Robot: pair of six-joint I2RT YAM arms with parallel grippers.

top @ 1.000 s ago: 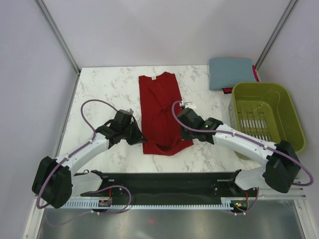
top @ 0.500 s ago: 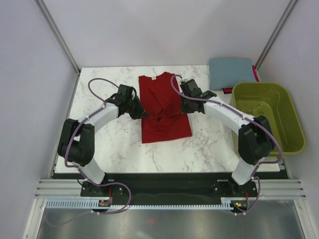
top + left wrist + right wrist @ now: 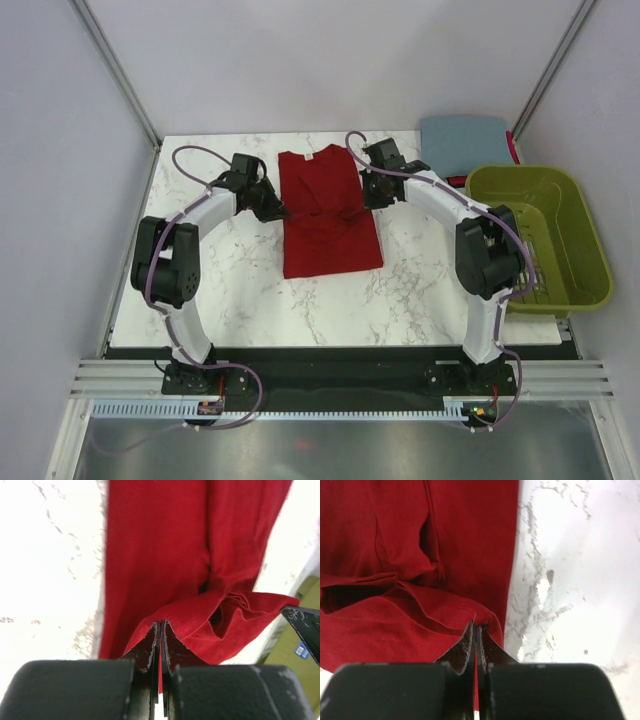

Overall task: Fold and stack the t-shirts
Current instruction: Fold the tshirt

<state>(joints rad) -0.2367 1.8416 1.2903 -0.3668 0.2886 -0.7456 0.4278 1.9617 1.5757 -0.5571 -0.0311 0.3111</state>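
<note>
Two robot arms reach away from the near edge of a white marble surface [image 3: 220,290], one on each side of a dark red t-shirt [image 3: 330,235] that lies lengthwise in the middle.

The nearer half of the shirt lies flat and smooth. Its near edge is a straight line, which looks like a fold rather than a hem. About halfway up the shirt, the left tool [image 3: 160,628] has its jaws pressed together on the shirt's left edge. The right tool [image 3: 475,630] pinches the right edge in the same way. Both wrist cameras show red cloth clamped between the fingertips. A loose, wrinkled band of fabric sags between the two grips, over the flat layer beneath. Beyond the tools, the upper part of the shirt and its collar lie flat, pointing at the far wall.

Far right, a slate blue-grey t-shirt [image 3: 462,143] sits folded in the back corner. Just in front of it, at the right edge, stands an olive-green slatted basket [image 3: 592,235].

The step in hand appears to be the end-to-end fold of the red shirt. The next move likely calls for both tools to travel level toward the collar, lay the held edge down without bunching, and let go. The shirt could then go onto the blue-grey one.
</note>
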